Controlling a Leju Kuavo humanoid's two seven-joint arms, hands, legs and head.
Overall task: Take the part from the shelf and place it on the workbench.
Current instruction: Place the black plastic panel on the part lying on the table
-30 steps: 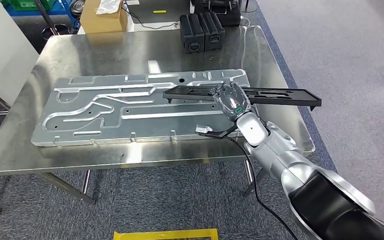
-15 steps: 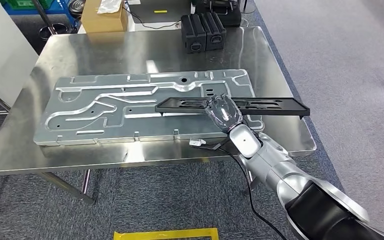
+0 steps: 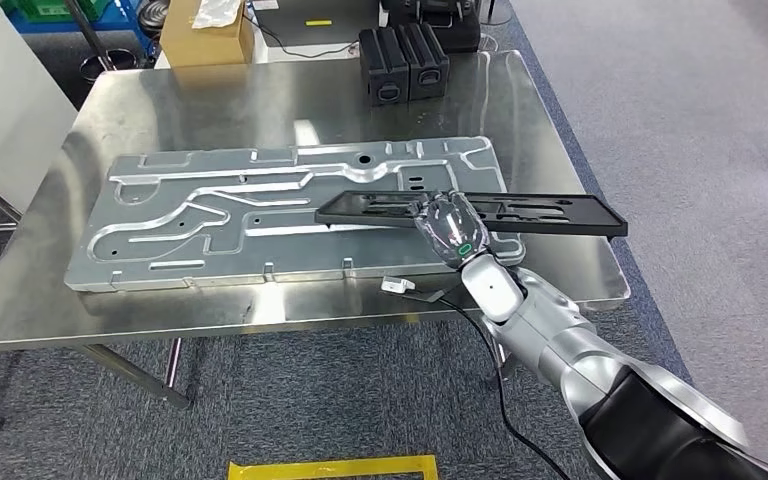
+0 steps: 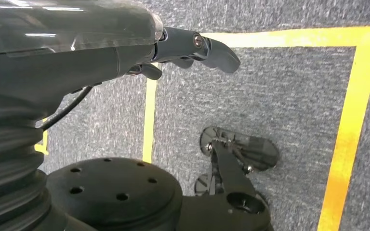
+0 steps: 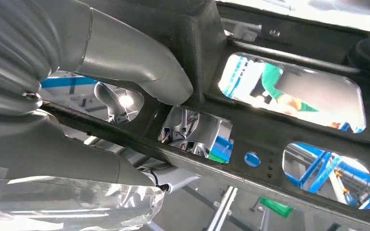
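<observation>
A long flat black part (image 3: 520,213) with cut-out windows hangs level over the right end of the steel workbench (image 3: 260,100). My right hand (image 3: 450,228) grips it near its middle, above the right end of a large grey metal panel (image 3: 210,215) lying on the bench. In the right wrist view the thumb (image 5: 125,53) presses on the black part (image 5: 279,130) from one side and the fingers (image 5: 67,159) wrap it from the other. My left hand (image 4: 125,53) hangs beside my body over the carpet, holding nothing, its fingers (image 4: 207,48) loosely extended.
Two black cases (image 3: 405,62) stand at the bench's far edge, a cardboard box (image 3: 205,35) behind its far left. A white cabinet (image 3: 0,90) stands to the left. Yellow floor tape (image 3: 330,467) lies on the carpet in front of the bench.
My right hand drew the black part back toward the bench's near side and lower, then shifted it slightly right over the last half second. The grip is unchanged.
</observation>
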